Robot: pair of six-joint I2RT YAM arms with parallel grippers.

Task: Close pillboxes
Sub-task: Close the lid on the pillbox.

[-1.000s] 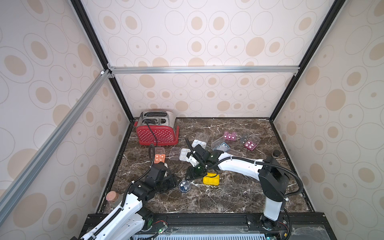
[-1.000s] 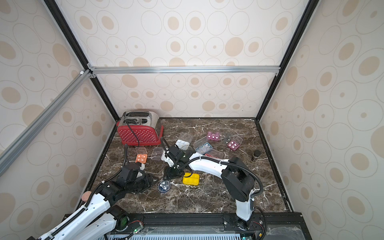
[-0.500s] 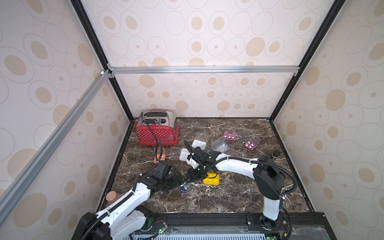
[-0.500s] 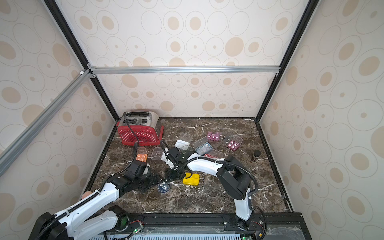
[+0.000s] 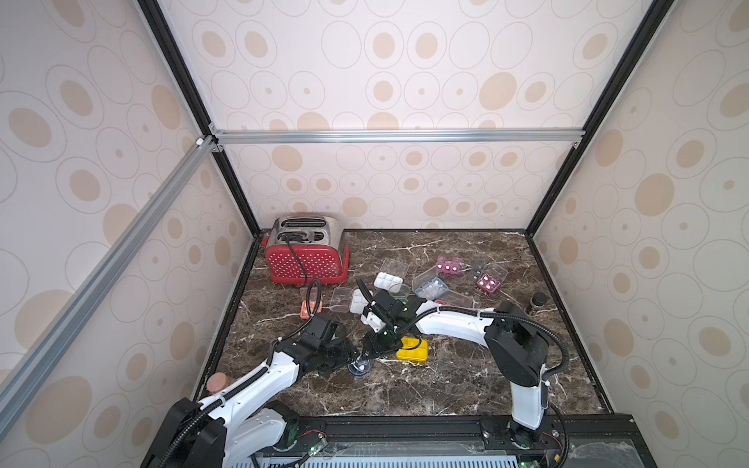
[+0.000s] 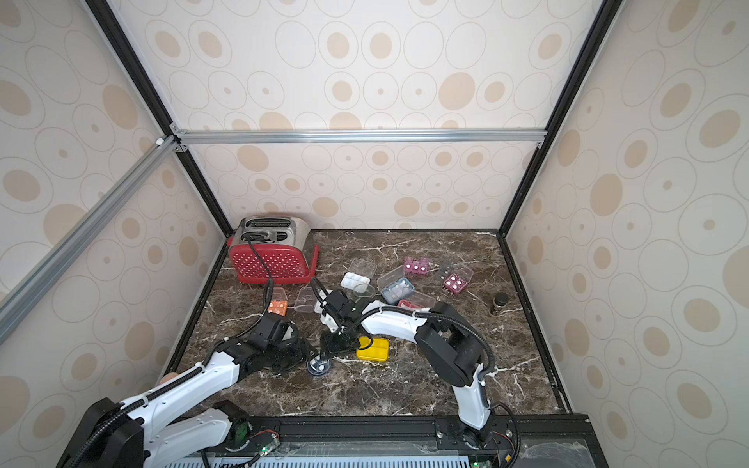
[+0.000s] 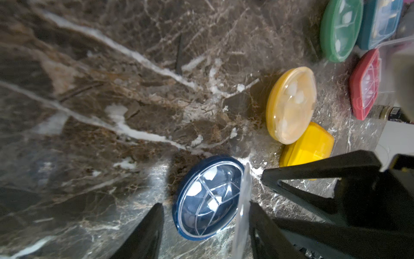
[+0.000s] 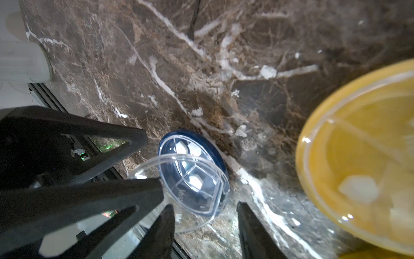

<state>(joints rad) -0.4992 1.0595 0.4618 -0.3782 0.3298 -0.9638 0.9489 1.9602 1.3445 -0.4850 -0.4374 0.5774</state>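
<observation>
Left wrist view showed the blue round pillbox (image 7: 208, 197) on the marble tabletop (image 7: 112, 89) between the parted jaws of the left gripper (image 7: 205, 204), its clear lid (image 7: 243, 201) upright, so the right gripper (image 8: 204, 204), also parted, likely needed to press it flat evenly.

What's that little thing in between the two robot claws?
A round blue pillbox holding white pills, its clear lid standing up open. Both wrist views show it: between the left gripper's fingers, with the right gripper close on the lid side.
</observation>
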